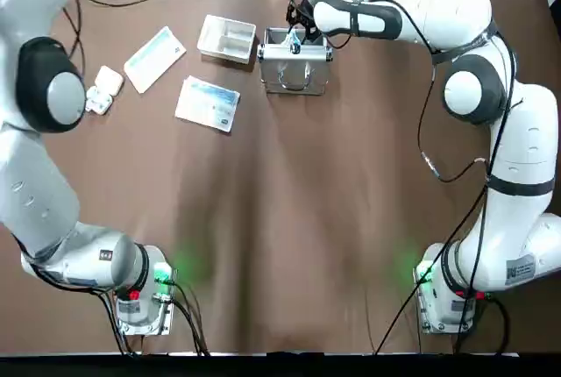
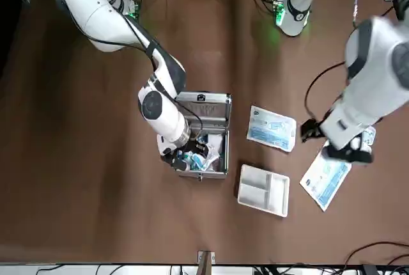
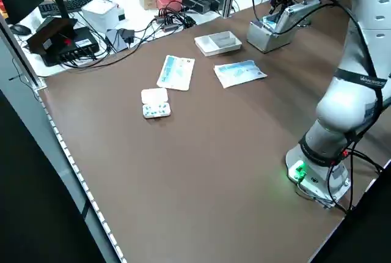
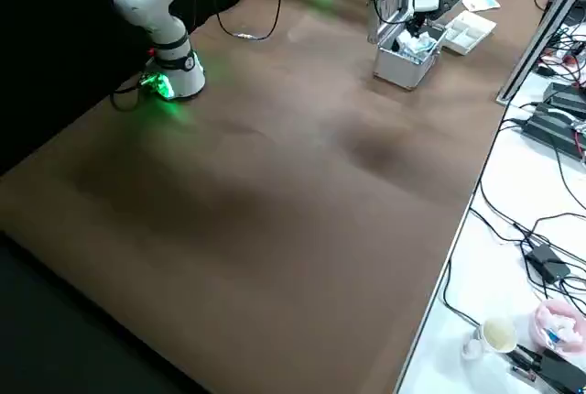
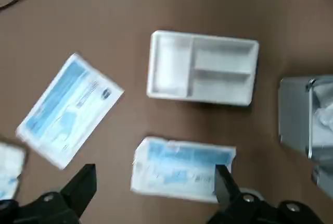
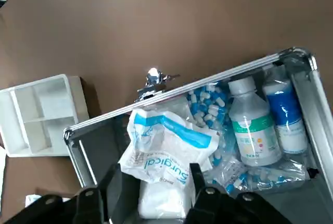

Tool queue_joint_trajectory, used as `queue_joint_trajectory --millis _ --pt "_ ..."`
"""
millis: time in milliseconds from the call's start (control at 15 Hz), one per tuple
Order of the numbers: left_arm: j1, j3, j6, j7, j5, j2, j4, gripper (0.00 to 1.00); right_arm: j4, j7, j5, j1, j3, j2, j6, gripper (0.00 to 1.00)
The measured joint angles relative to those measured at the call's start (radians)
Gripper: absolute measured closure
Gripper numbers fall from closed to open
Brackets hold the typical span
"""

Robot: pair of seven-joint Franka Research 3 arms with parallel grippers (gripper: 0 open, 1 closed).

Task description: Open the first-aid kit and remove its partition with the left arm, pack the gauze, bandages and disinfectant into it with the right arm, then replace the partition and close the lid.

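Right wrist view showed my right jaws (image 6: pixel 151 193) spread over the surgical packet (image 6: pixel 164 151) in the open first-aid kit (image 6: pixel 291 57), partition (image 1: pixel 227 39) beside it on the bench; I judged overfill could block reseating.

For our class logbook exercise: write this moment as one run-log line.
silver metal case: open | right gripper: open, over white packet in case | cream divided plastic partition: on table | left gripper: open, moving
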Motion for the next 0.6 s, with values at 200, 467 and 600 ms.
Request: queue_joint_trajectory --millis 200,467,600 --pt "-0.032 0.0 0.108 -0.012 0.0 0.095 0.0 0.0 0.013 0.0 0.002 -0.024 0.002 -0.005 -0.065 0.39" --pt "-0.031 0.0 0.242 -0.012 0.0 0.219 0.007 0.0 0.032 -0.068 0.003 -0.157 0.072 -0.035 -0.214 0.4" --pt "-0.034 0.0 0.303 -0.012 0.0 0.272 0.01 0.0 0.038 -0.11 0.003 -0.293 0.171 -0.054 -0.293 0.4"
